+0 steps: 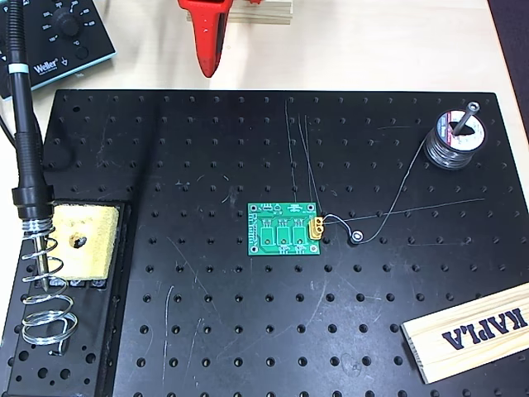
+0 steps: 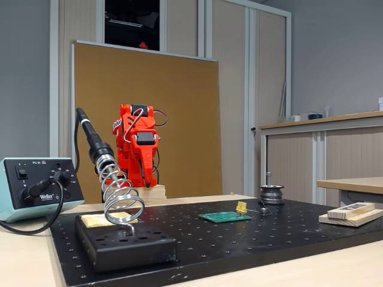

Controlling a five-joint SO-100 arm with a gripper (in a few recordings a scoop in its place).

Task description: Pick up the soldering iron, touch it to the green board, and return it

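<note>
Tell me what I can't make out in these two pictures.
- Soldering iron tip: hidden inside the spring stand, both views.
- Gripper: overhead view's top edge cuts it off; in the fixed view too small to tell whether it's open or shut.
- Green board markings: too small, seen edge-on in the fixed view.

Overhead view straight down, fixed view low, table-level (both share the breadboard (image 1: 248,331))
</note>
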